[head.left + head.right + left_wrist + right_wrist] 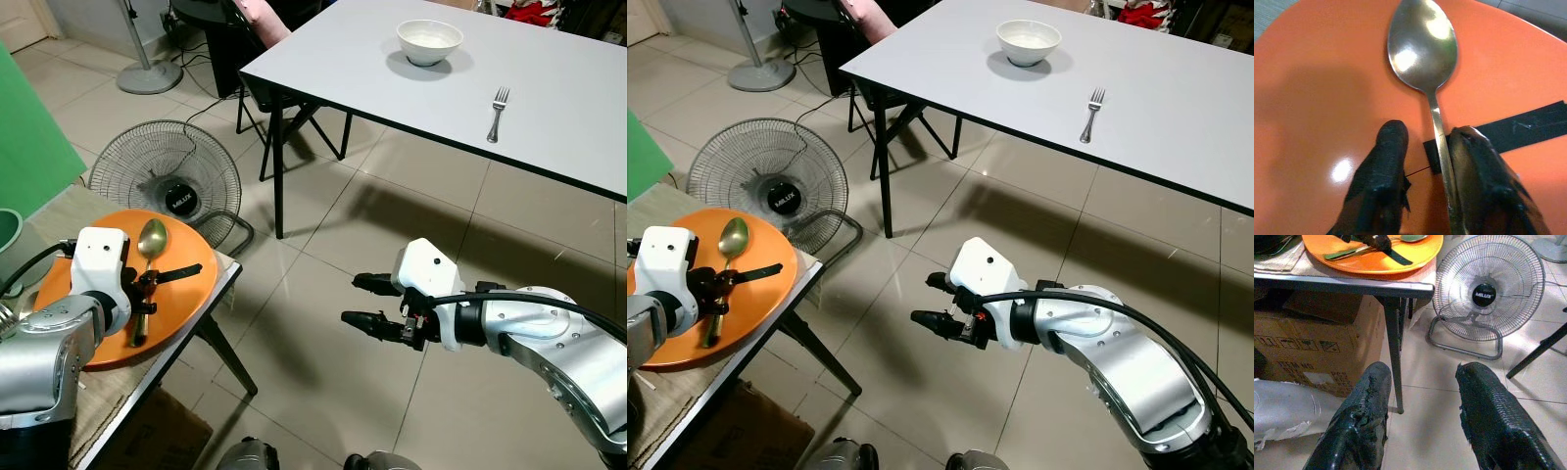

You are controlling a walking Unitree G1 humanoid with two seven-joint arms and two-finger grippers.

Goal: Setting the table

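Orange plate (186,284) is lying under the left gripper (1422,166), whose spread fingers are straddling the spoon (1425,54) handle with one pad touching it, so I reckon closing could skate it sideways.

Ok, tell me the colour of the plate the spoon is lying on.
Orange. The plate under the spoon shows best in the left wrist view.

floor fan (176,186) on the tiles beside the side table — cardboard box (1317,333) beneath it
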